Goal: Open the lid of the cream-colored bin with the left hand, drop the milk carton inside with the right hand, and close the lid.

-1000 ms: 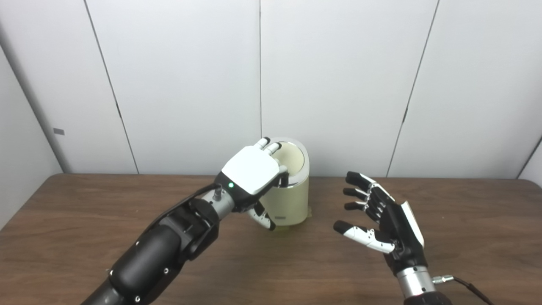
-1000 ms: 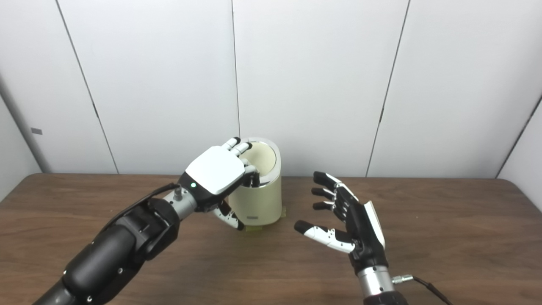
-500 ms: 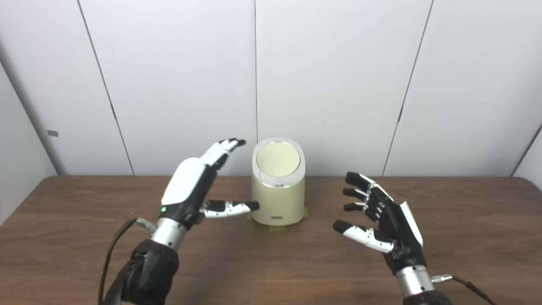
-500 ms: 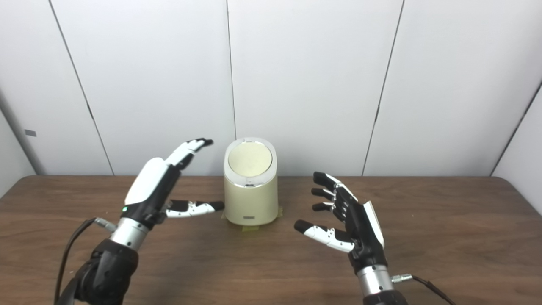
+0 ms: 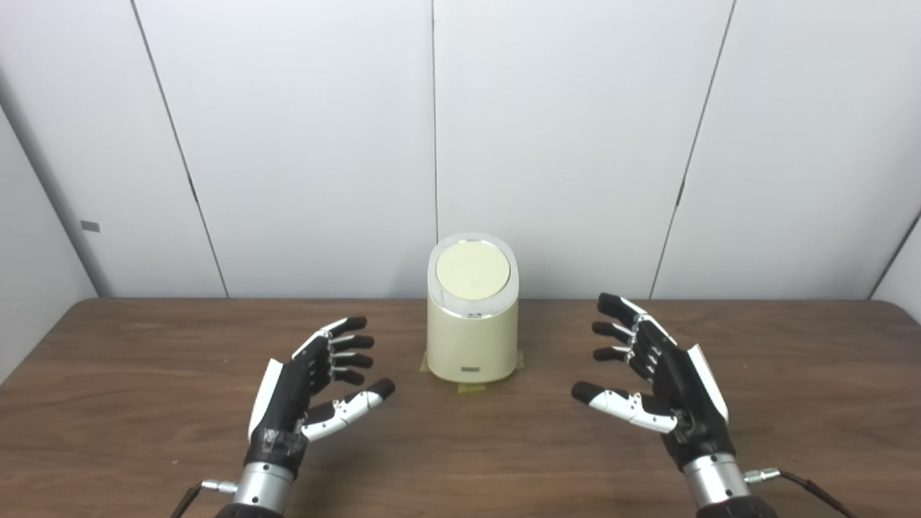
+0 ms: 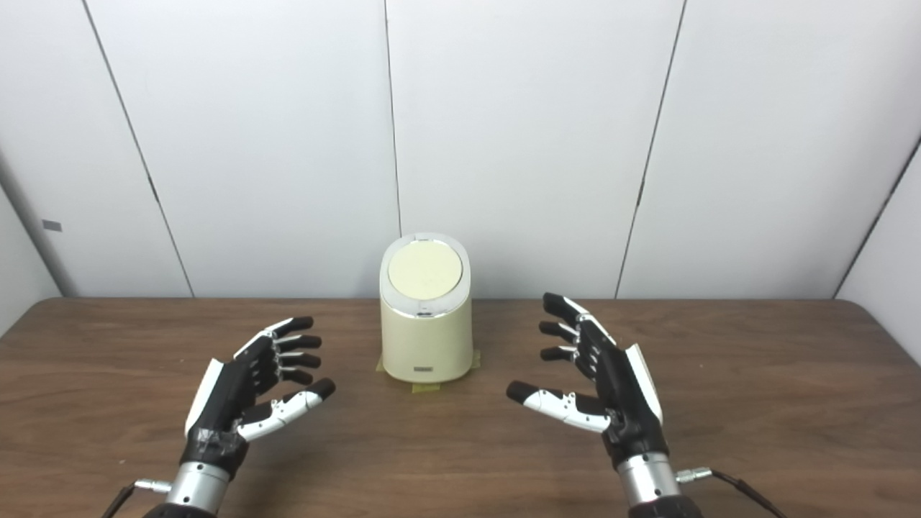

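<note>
The cream-colored bin (image 5: pixel 472 338) stands upright at the back middle of the table, its round lid (image 5: pixel 473 271) shut flat on top. My left hand (image 5: pixel 306 388) hovers open and empty in front and to the left of the bin, palm facing right. My right hand (image 5: pixel 662 385) hovers open and empty in front and to the right of the bin, palm facing left. Neither hand touches the bin. No milk carton shows in either view.
The brown wooden table (image 5: pixel 460 446) stretches wide, backed by white wall panels (image 5: pixel 561 129). Pieces of tape (image 5: pixel 471 387) show under the bin's base. A cable (image 5: pixel 806 485) runs from my right wrist.
My left hand has left the bin's lid, drawn back and come down to the left front, open. The lid is now shut. My right hand has shifted slightly.
</note>
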